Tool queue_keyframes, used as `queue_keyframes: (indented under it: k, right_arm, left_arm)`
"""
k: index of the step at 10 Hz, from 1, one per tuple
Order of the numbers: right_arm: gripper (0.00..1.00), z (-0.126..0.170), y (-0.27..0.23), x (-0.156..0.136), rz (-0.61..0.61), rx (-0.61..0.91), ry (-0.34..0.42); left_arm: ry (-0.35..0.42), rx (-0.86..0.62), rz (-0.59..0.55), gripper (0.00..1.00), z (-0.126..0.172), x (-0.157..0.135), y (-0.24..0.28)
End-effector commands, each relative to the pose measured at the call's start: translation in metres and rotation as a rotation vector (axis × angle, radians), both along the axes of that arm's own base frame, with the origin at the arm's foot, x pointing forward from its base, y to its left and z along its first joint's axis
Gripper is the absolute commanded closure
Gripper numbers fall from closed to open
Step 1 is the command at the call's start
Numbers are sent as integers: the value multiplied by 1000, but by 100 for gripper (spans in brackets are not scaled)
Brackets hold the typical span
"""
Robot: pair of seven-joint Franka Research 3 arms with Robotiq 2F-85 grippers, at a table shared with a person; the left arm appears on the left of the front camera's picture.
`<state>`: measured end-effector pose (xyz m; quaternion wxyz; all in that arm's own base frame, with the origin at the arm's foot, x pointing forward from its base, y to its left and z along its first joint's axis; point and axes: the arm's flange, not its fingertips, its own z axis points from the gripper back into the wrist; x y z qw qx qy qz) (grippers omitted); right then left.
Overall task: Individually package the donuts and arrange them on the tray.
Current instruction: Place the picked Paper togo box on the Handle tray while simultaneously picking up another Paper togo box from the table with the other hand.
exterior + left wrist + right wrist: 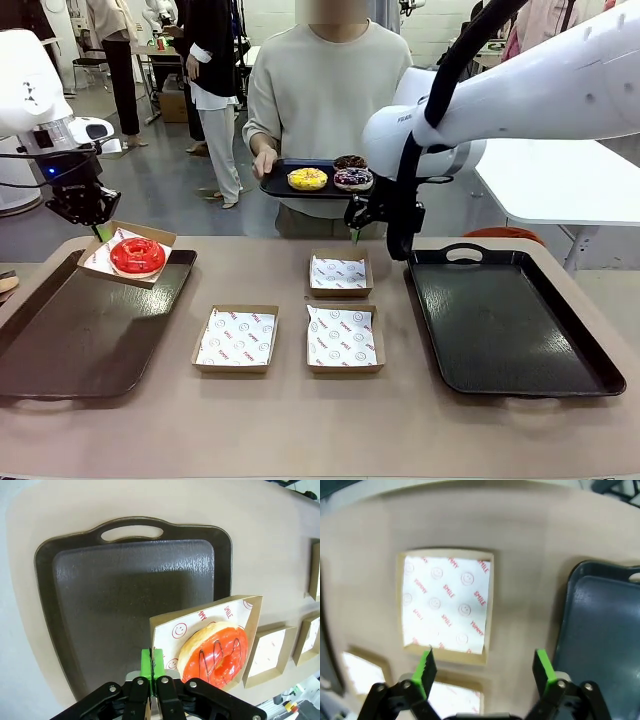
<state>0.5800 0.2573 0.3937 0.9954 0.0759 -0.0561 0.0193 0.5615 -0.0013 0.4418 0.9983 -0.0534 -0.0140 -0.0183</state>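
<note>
- Clamping the rim of a shallow brown cardboard box (152, 237) lined with white smiley-print paper, upper left of the front frame: left gripper (99, 231), pads clenched on the cardboard edge.
- Sitting inside that box: red-glazed ring donut (137, 256). Box tilted over the far right corner of the flat dark left tray (70, 350); cannot tell whether box and tray touch.
- Seen from the left wrist: green pads (146, 660) pinched together on the box edge at bottom centre, red donut just right of them, tray handle at upper centre.
- Hanging released, centre right of the front frame: right gripper (354, 236), jaws wide apart with nothing between them.
- Lying under it, centre of the right wrist frame: empty paper-lined box (445, 600), flat on the tan table (300, 420).
- Resting lower right of the front frame: dark handled right tray (510, 320), just beside that box.
- Lying side by side at lower centre: two more empty lined boxes (236, 338) (344, 337).
- Standing at top centre: person, one hand (264, 160) holding a black plate (278, 188) above the far table edge.
- Carried on the plate: yellow-glazed donut (307, 178) at left, dark purple sprinkled donut (352, 178) at right, chocolate brown donut (350, 161) behind, all close together and well apart from the boxes.
</note>
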Motion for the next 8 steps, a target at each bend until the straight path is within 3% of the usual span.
queue_keyframes:
  k: [1, 4, 5, 8]
  right_arm:
    - [0, -12, 14, 17, -91, -31, 17]
    - [0, -9, 10, 13, -70, -26, 48]
    - [0, -24, 8, 13, -81, -7, 33]
    - [0, -24, 8, 13, -81, -7, 33]
  left_arm:
    - [-17, 7, 27, 99, -2, 4, -3]
    - [-5, -1, 9, 99, -4, 3, 0]
    - [-5, -1, 9, 99, -4, 3, 0]
    - [-5, -1, 9, 99, -4, 3, 0]
